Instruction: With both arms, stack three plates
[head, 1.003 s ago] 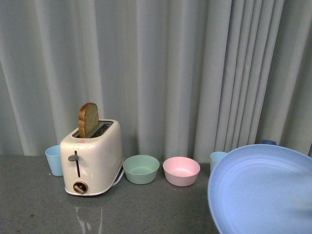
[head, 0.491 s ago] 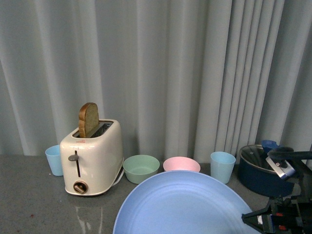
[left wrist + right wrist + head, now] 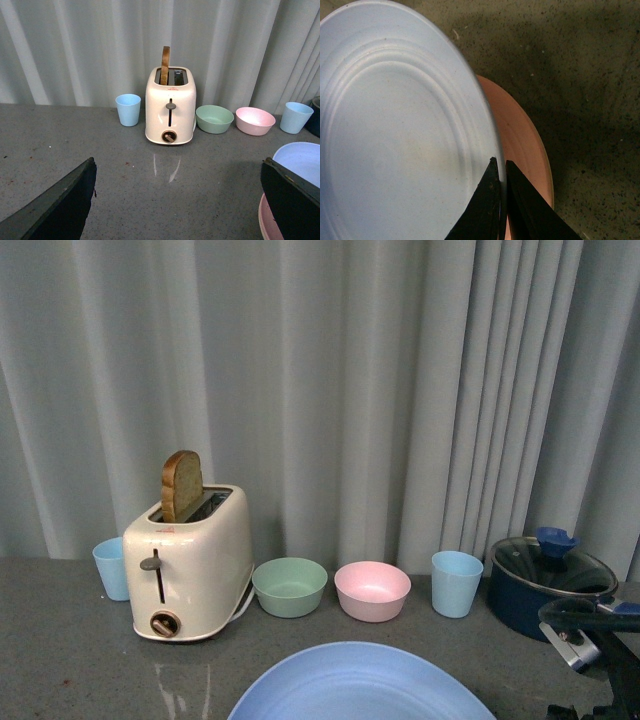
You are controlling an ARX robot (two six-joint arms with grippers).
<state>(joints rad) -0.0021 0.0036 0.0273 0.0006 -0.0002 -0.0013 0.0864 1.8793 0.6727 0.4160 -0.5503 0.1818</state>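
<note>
My right gripper is shut on the rim of the light blue plate, which hangs just above the pink plate on the grey counter. In the front view the blue plate fills the bottom middle, and part of the right arm shows at the bottom right. In the left wrist view the blue plate lies over the pink plate at the right edge. My left gripper is open and empty above bare counter, its fingers wide apart. A third plate is not in view.
At the back stand a cream toaster with a toast slice, a light blue cup, a green bowl, a pink bowl, another blue cup and a dark blue lidded pot. Grey curtain behind.
The light blue plate has moved left and down in the front view, from the right side to low at the bottom middle. The right arm has sunk lower too.
</note>
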